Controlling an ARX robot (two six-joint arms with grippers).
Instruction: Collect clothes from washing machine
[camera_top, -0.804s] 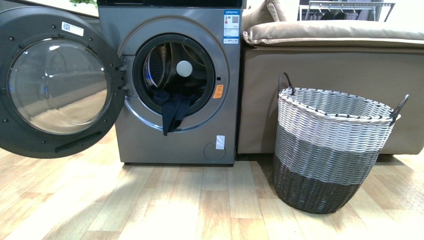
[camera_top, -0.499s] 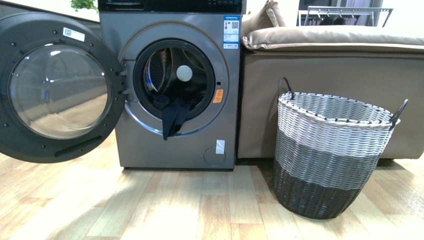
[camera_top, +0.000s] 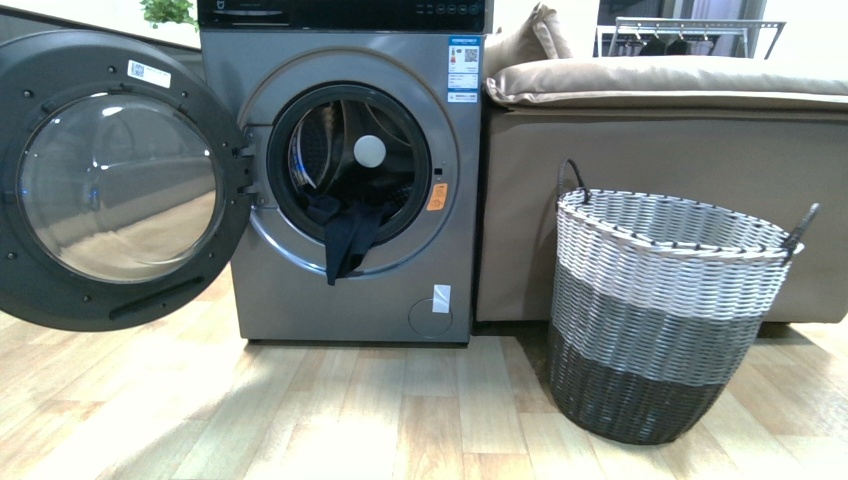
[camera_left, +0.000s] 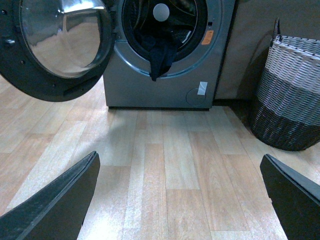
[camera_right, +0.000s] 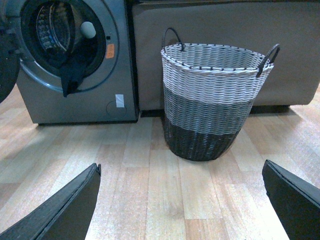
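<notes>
Clothes (camera_top: 346, 232): one dark navy garment, draped over the lower lip of the washing machine (camera_top: 300, 295) opening. One end hangs down the grey front and the rest lies inside the drum (camera_top: 318, 135).

Door (camera_top: 115, 180): swung fully open, seen to the left in the front view.

Beige sofa (camera_top: 650, 150): just beside the machine on the other side.

Woven three-tone basket (camera_top: 655, 310): upright on the wood floor (camera_top: 400, 420) before the sofa, well apart from the clothes.

My left gripper (camera_left: 175, 197): jaws wide, nothing between them, over bare floor, well short of the machine.

My right gripper (camera_right: 177, 202): jaws wide, empty, basket ahead.
</notes>
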